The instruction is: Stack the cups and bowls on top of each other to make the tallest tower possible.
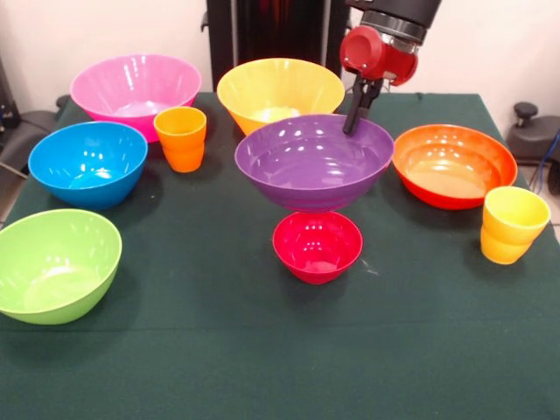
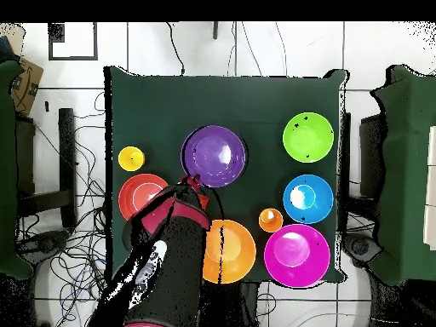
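At frame centre, the gripper clamps the wide purple plastic bowl above the small magenta-red bowl; stacking looks barely begun.

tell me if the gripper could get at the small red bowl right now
Probably not from above: the purple bowl hangs over the small red bowl, hiding it in the overhead view, and the gripper is at the purple bowl's rim.

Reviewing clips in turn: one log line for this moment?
gripper: at purple bowl rim, grip unclear | purple bowl: above magenta-red bowl | rest: unstacked
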{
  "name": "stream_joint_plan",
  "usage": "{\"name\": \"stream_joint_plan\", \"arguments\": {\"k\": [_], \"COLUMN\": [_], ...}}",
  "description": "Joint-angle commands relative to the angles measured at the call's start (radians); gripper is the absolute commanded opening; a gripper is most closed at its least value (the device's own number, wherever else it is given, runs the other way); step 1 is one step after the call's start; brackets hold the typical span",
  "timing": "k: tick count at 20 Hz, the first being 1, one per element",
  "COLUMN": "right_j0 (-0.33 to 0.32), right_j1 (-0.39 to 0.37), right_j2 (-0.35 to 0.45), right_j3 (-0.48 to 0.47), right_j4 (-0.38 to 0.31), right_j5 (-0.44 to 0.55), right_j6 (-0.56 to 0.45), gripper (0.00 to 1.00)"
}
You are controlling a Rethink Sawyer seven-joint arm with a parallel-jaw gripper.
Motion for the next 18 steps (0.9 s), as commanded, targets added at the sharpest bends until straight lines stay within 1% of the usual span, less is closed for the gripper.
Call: {"name": "stream_joint_plan", "arguments": {"k": [1, 12, 18], "right_j0": [0.007, 0.024, 0.032], "right_j1": [0.055, 0.125, 0.164], "right_j2": [0.036, 0.005, -0.007], "right_j3": [-0.05, -0.096, -0.114], "right_j4": [-0.009, -0.02, -0.008], "right_j5": [0.02, -0.011, -0.05], "right_j6": [0.096, 0.111, 0.128], "gripper": [0.0, 0.0, 0.0]}}
